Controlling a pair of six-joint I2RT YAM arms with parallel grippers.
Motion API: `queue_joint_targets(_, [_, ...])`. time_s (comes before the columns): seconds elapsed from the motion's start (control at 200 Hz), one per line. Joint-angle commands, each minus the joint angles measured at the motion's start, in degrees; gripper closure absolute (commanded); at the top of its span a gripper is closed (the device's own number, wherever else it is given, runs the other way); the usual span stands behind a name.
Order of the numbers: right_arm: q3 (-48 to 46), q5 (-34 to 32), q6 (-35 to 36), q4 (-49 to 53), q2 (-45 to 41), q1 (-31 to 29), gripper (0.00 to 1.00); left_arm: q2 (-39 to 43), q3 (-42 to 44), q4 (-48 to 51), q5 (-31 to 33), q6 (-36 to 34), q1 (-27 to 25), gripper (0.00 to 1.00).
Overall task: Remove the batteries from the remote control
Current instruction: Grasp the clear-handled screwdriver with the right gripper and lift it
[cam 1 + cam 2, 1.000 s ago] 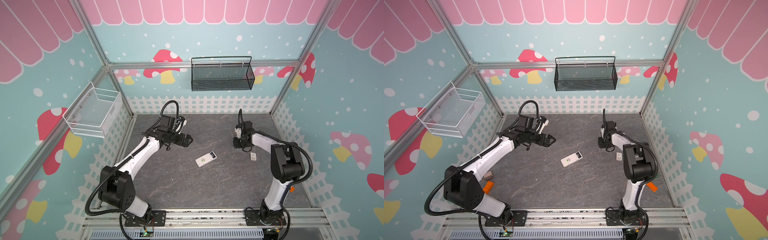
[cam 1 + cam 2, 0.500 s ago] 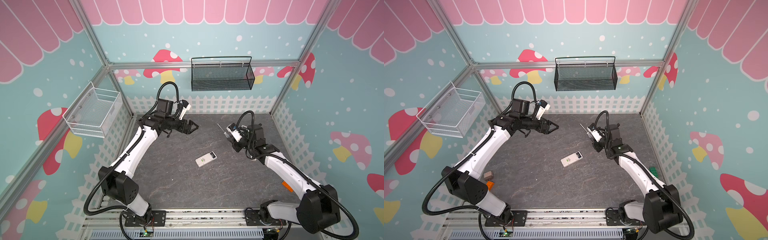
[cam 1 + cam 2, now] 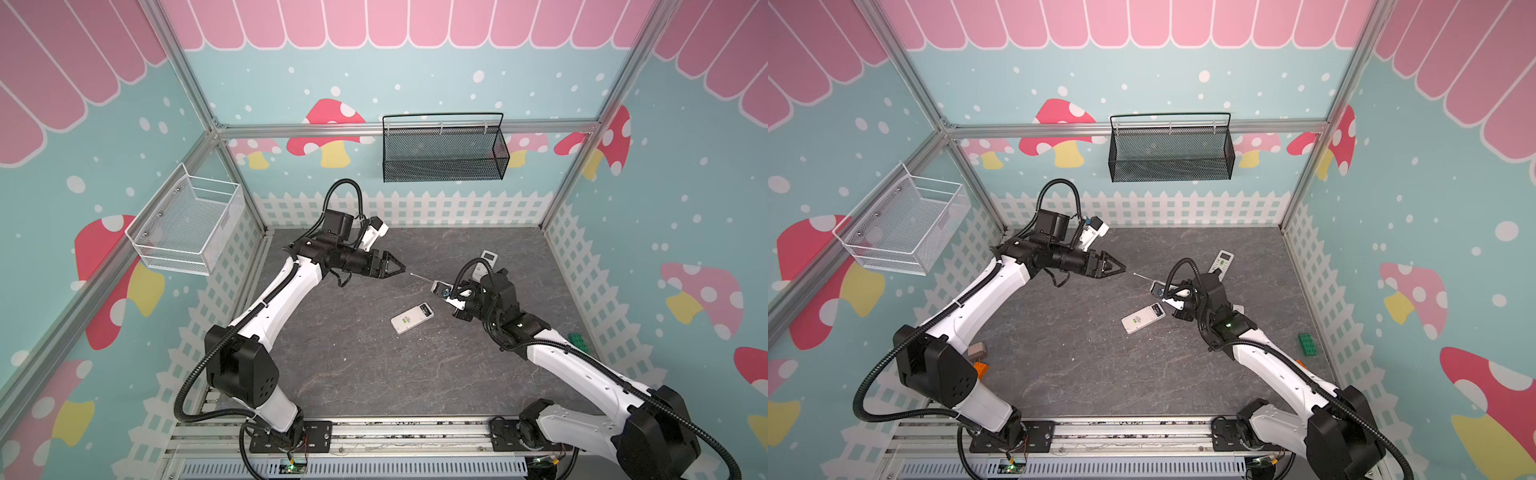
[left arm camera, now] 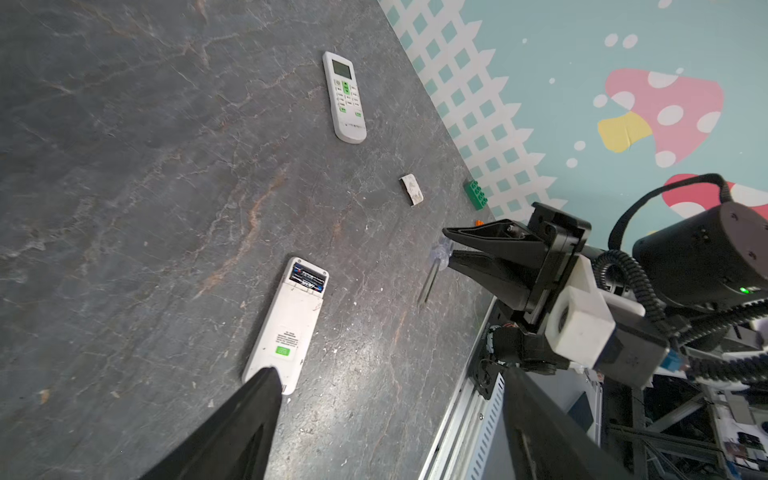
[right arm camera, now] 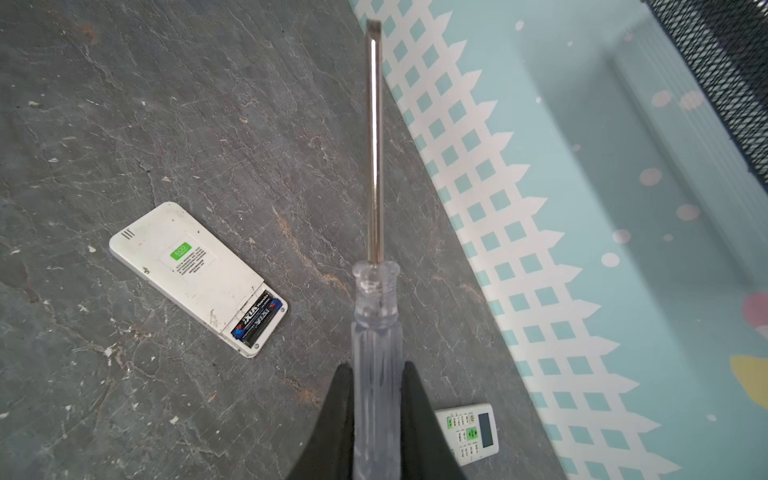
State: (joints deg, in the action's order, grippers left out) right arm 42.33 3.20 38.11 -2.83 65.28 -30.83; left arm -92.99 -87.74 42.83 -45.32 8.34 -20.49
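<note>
- My right gripper (image 5: 376, 368) is clamped on the clear handle of a screwdriver (image 5: 375, 145). Its metal shaft sticks out ahead, above the table (image 3: 353, 353), touching nothing.
- My left gripper (image 3: 397, 269) hangs in the air with its fingers (image 4: 245, 419) spread wide apart, holding nothing. It faces the tip of the screwdriver, near but apart.
- The remote (image 5: 187, 266) lies face down mid-table, between my two arms, and neither gripper touches it.
- Its end compartment is uncovered, and two black batteries (image 5: 257, 318) lie side by side inside.
- A second remote (image 4: 345, 97) lies buttons up near the right fence (image 3: 579, 291), well apart from the first.
- A small white piece (image 4: 411, 189) and a green brick (image 4: 476, 193) lie near that fence too.
</note>
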Motion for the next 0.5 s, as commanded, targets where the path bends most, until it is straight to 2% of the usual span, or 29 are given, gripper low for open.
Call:
queue_joint_targets(0.0, [0.51, -2.15, 3.76, -3.17, -0.76, -1.21, 1.00, -1.34, 1.49, -3.26, -2.23, 3.22, -1.60, 0.17])
queue_joint_targets(0.115, [1.07, -2.17, 3.73, -3.32, 0.16, -2.10, 1.00, -2.37, 1.63, -4.37, -2.15, 3.88, -2.72, 0.19])
queue_joint_targets(0.185, [1.35, -2.14, 3.67, -3.75, 0.69, -2.54, 1.00, -3.03, 1.65, -4.80, -1.71, 4.33, -5.09, 0.20])
queue_joint_targets(0.32, [1.56, -2.48, 3.81, -4.61, 1.08, -3.43, 1.00, -3.96, 1.49, -6.14, -0.27, 6.63, -5.52, 0.25])
queue_joint_targets(0.495, [1.71, -2.48, 3.47, -5.14, 1.68, -4.05, 1.00, -4.74, 1.59, -8.61, -0.50, 10.54, -5.56, 0.45])
